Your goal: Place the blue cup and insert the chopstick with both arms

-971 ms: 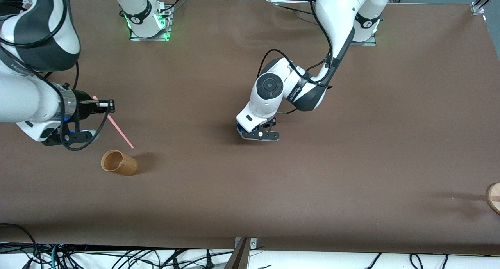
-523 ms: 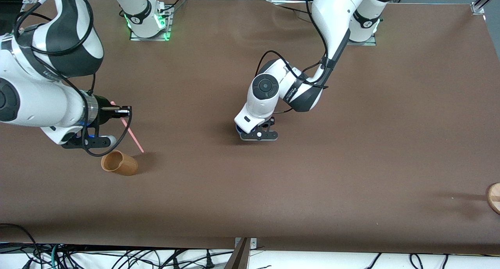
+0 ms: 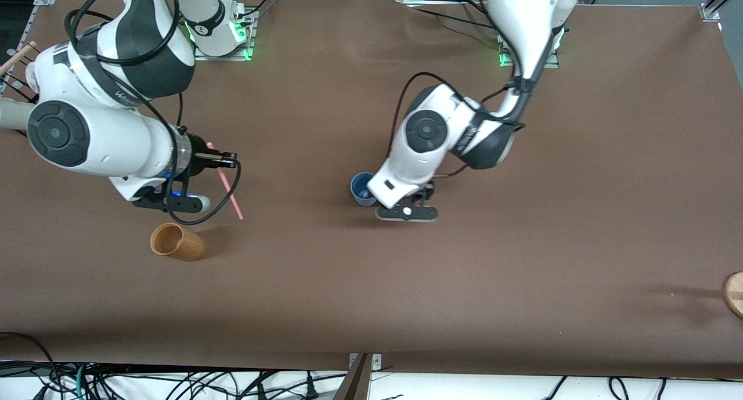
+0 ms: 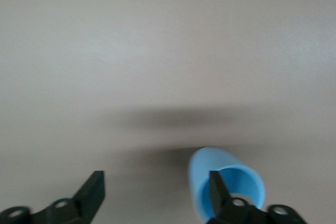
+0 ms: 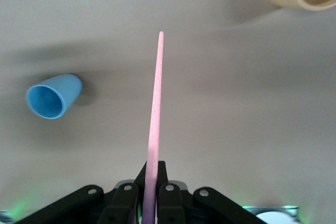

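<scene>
Wide brown table (image 3: 580,156), mostly bare toward the left arm's end and along the edge nearest the front camera; only a round wooden item (image 3: 734,294) cut off at that end's edge. Blue cup (image 3: 362,189) upright mid-table, mouth up, standing free. Left gripper (image 3: 406,209) low just beside the cup, toward the left arm's end, fingers (image 4: 92,192) spread wide, nothing between them; in left wrist view cup (image 4: 223,187) sits outside one finger, not between the two. Right gripper (image 3: 223,159) up over the table toward the right arm's end, fingers pressed together pinching the pink chopstick (image 3: 229,191) near its upper end; stick slants down, free tip over bare table. Tan wooden cup (image 3: 177,242) on the table, nearer the front camera than that tip, apart from it. Blue cup well apart from chopstick; bare table between them.
</scene>
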`<state>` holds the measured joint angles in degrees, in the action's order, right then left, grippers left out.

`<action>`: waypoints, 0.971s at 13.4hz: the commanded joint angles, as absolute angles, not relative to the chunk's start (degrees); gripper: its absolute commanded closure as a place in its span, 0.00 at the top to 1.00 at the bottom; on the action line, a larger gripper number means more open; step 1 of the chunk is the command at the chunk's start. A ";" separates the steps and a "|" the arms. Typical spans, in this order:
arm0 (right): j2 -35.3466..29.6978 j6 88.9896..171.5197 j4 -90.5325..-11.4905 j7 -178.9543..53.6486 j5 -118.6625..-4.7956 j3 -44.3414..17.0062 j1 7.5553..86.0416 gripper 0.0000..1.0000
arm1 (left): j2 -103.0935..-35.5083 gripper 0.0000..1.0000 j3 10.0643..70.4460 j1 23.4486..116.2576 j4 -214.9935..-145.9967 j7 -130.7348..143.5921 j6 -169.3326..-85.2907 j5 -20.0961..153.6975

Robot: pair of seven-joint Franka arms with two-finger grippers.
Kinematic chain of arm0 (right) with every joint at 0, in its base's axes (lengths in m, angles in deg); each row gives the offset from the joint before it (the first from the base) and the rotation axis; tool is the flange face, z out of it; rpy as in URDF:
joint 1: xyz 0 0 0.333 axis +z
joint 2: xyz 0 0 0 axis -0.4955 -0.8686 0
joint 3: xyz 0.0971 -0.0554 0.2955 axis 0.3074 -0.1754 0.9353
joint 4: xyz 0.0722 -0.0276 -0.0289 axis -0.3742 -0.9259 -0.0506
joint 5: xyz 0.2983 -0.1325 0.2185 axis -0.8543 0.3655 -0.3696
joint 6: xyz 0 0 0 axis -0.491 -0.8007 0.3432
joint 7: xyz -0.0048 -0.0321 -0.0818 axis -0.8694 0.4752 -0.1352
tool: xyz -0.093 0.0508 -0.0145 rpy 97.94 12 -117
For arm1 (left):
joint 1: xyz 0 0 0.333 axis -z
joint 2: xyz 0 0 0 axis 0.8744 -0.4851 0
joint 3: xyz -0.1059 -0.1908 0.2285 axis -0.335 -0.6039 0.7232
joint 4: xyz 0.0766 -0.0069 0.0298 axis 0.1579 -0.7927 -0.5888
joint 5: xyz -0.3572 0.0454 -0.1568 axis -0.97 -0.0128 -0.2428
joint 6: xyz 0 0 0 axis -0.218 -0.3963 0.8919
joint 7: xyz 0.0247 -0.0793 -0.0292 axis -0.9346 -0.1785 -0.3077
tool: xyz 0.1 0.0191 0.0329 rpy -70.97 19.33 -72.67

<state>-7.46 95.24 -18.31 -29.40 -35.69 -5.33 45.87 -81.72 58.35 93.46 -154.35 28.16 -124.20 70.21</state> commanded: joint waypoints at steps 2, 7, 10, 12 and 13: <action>-9.15 97.32 -16.94 -16.79 -38.68 -5.49 51.57 0.00 | -72.61 1.00 57.96 82.54 -156.45 10.57 -114.31 67.88; -10.30 103.65 -17.03 -2.80 -43.69 -5.49 60.26 0.00 | -64.79 1.00 57.88 73.13 -158.48 5.43 -106.76 68.94; -10.74 107.35 -17.03 2.66 -43.95 -5.41 63.53 0.00 | -61.19 1.00 57.88 69.69 -159.44 1.67 -103.68 71.91; -10.82 109.71 -17.03 6.08 -47.19 -5.49 65.64 0.00 | -57.24 1.00 57.96 66.89 -159.71 -1.60 -99.92 74.38; -11.00 110.86 -17.03 7.32 -47.56 -5.49 66.00 0.00 | -56.08 1.00 57.97 65.48 -159.71 -1.69 -98.93 74.30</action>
